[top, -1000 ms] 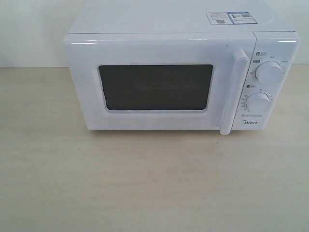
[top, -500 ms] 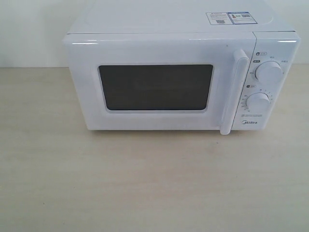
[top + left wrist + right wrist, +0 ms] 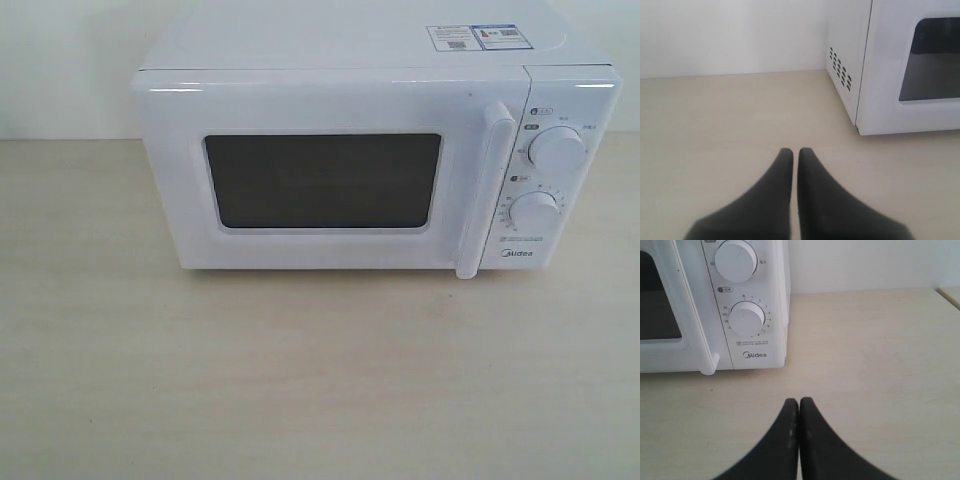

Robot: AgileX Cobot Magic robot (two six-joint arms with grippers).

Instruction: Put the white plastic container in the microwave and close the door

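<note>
White on white is what you have to work with: the microwave (image 3: 340,150) stands on the pale desk (image 3: 300,380) with its door (image 3: 320,180) fully shut. The white plastic container shows in no view. It may sit behind the dark window (image 3: 322,180), which reveals nothing, or lie off camera; you cannot tell which.

The left end effector (image 3: 795,152) is clenched on nothing, low over the desk off the microwave's vented side. The right end effector (image 3: 799,402) is likewise clenched and empty, in front of the control panel.

If the container has yet to go in, the door comes first. Spread the right fingers, take the long handle (image 3: 485,190) near its middle, and pull along the door's arc, since it probably hinges on the far edge. A straight tug could drag the whole box. Keep the left arm out of that swing.

"Midea" reads clearly under the lower of the two dials (image 3: 746,318), which is ringed with numbers, 1 to 5 and 25, 30, 35 among them. The stickers (image 3: 475,37) on top carry square codes; their print is too small to read.
</note>
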